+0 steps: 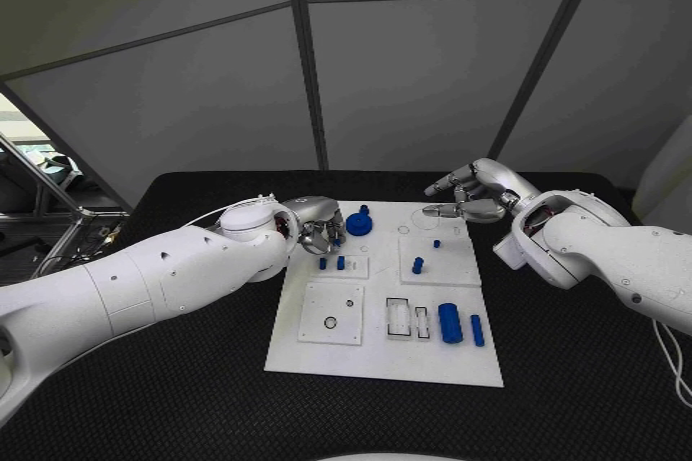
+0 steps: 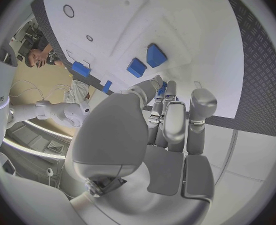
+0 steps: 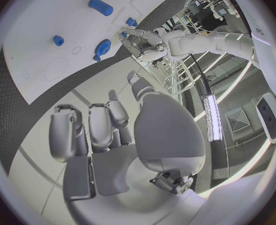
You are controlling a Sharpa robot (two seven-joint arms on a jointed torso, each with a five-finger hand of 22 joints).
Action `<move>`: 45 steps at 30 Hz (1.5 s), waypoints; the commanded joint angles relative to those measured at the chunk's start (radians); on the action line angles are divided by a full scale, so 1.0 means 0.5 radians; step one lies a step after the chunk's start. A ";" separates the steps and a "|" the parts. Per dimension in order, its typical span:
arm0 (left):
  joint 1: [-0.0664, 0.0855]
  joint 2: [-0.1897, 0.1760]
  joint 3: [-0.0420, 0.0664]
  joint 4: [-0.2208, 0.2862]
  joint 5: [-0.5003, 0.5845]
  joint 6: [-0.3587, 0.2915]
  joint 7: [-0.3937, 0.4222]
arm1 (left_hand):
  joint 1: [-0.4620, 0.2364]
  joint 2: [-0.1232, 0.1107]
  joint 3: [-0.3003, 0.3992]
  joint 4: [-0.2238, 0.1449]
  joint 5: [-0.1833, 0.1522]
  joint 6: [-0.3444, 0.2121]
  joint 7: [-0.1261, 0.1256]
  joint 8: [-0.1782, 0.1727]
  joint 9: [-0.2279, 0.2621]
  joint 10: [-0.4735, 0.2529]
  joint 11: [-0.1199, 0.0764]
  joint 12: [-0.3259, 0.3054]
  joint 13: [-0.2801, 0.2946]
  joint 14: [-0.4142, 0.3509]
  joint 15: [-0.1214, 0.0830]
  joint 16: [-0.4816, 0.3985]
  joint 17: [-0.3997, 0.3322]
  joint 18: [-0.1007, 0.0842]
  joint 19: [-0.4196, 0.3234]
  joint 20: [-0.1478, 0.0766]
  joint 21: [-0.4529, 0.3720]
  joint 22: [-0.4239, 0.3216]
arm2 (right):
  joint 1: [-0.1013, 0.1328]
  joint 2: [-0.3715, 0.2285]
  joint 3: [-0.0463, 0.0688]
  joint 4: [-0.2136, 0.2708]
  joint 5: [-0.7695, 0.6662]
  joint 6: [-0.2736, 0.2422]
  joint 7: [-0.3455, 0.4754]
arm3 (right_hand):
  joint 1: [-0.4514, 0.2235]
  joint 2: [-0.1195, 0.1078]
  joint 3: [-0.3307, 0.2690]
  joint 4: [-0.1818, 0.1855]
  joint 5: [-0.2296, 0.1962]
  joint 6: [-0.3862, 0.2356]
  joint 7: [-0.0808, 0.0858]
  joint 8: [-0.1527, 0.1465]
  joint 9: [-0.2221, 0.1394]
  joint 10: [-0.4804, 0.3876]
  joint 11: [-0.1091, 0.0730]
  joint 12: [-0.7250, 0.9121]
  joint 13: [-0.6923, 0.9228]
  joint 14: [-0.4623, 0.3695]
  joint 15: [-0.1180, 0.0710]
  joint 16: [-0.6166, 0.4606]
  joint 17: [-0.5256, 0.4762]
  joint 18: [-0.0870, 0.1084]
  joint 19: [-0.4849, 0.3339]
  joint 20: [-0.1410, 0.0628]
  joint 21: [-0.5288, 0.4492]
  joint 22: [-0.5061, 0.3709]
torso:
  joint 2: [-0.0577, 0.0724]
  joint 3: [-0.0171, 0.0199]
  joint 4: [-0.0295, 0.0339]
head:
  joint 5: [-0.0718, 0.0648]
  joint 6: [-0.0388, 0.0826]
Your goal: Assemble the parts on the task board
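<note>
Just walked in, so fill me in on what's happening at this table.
The robot is working at the white task board, where blue parts lie or stand. Its left hand is at the board's far left corner, beside a round blue part. Its right hand hovers over the far right edge, apparently holding nothing.

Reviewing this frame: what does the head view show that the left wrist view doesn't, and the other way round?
Head view alone: the whole task board, plus the right hand raised above the board's far right corner.

Left wrist view alone: the palm side of the left hand, fingers held together with a small blue part between them and the thumb.

Both: the left hand, the white board and small blue parts on it.
</note>
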 commanded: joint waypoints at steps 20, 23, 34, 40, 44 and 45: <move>-0.004 0.007 -0.005 -0.018 0.007 0.070 -0.076 | -0.101 -0.102 -0.023 0.013 -0.032 -0.316 -0.025 -0.020 -0.167 -0.071 0.024 -0.067 -0.087 0.014 0.019 -0.018 -0.073 -0.014 -0.014 0.015 -0.038 -0.014 | 0.004 -0.004 0.002 0.002 0.005 -0.010 0.016 | -0.012 0.012 0.008 -0.001 0.009 0.008 -0.002 -0.008 0.004 0.003 0.003 0.002 -0.002 0.039 -0.011 -0.012 0.001 0.033 0.003 -0.006 -0.014 0.053 | 0.000 0.0001 0.001 | -0.001 -0.004; -0.004 0.006 -0.005 -0.019 0.007 0.065 -0.086 | -0.106 -0.107 -0.028 0.017 -0.034 -0.329 -0.020 -0.019 -0.178 -0.079 0.027 -0.070 -0.092 0.013 0.021 -0.020 -0.078 -0.014 -0.014 0.017 -0.041 -0.015 | 0.004 -0.005 0.002 0.002 0.000 -0.020 0.004 | -0.012 0.012 0.007 -0.002 0.009 0.008 -0.002 -0.008 0.004 0.001 0.003 -0.002 -0.007 0.038 -0.011 -0.016 -0.003 0.034 0.002 -0.006 -0.017 0.050 | 0.000 -0.0007 0.001 | -0.002 -0.001; -0.005 -0.005 -0.004 -0.024 0.007 0.029 -0.116 | -0.100 -0.130 -0.123 0.050 -0.045 -0.459 -0.020 -0.014 -0.277 -0.153 0.049 -0.083 -0.127 0.010 0.038 -0.026 -0.116 -0.011 -0.010 0.032 -0.069 -0.029 | 0.004 -0.008 0.002 -0.014 -0.037 -0.042 -0.070 | -0.029 -0.011 0.018 0.000 0.009 -0.002 -0.002 -0.008 0.005 -0.389 0.002 -0.668 -0.703 0.011 -0.011 -0.126 -0.103 0.059 -0.048 -0.006 -0.116 -0.067 | -0.002 -0.0012 0.002 | 0.003 0.003; -0.005 -0.031 0.028 -0.024 0.007 0.027 -0.120 | -0.084 -0.129 -0.153 0.053 -0.046 -0.447 -0.018 -0.007 -0.293 -0.188 0.057 -0.084 -0.133 0.005 0.044 -0.033 -0.135 -0.006 -0.023 0.038 -0.099 -0.049 | 0.004 -0.012 0.002 -0.023 -0.046 -0.022 -0.091 | -0.025 -0.017 0.034 -0.002 0.009 0.001 -0.003 -0.007 0.008 -0.417 0.002 -0.822 -0.874 0.008 -0.012 -0.172 -0.136 0.061 -0.045 -0.008 -0.131 -0.077 | -0.002 -0.0010 0.002 | 0.002 0.005; -0.005 -0.052 0.049 -0.018 0.007 0.029 -0.117 | -0.071 -0.125 -0.163 0.051 -0.046 -0.432 -0.017 -0.002 -0.298 -0.201 0.059 -0.082 -0.135 0.002 0.047 -0.037 -0.144 -0.003 -0.030 0.041 -0.114 -0.059 | 0.004 -0.014 0.002 -0.028 -0.048 -0.009 -0.101 | -0.025 -0.015 0.056 -0.001 0.009 0.004 -0.002 -0.007 0.010 -0.448 0.004 -0.949 -0.985 -0.006 -0.010 -0.241 -0.197 0.063 -0.046 -0.008 -0.146 -0.090 | -0.001 -0.0009 0.004 | 0.005 0.006; -0.005 -0.059 0.056 -0.015 0.007 0.029 -0.116 | -0.067 -0.124 -0.164 0.050 -0.046 -0.428 -0.017 0.000 -0.300 -0.202 0.060 -0.081 -0.135 0.001 0.047 -0.037 -0.146 -0.003 -0.030 0.041 -0.116 -0.060 | 0.004 -0.014 0.002 -0.029 -0.049 -0.007 -0.104 | -0.025 -0.017 0.064 -0.001 0.009 0.005 0.002 -0.007 0.011 -0.447 0.003 -0.999 -1.031 -0.008 -0.008 -0.259 -0.210 0.063 -0.044 -0.008 -0.147 -0.090 | -0.001 -0.0010 0.004 | 0.006 0.006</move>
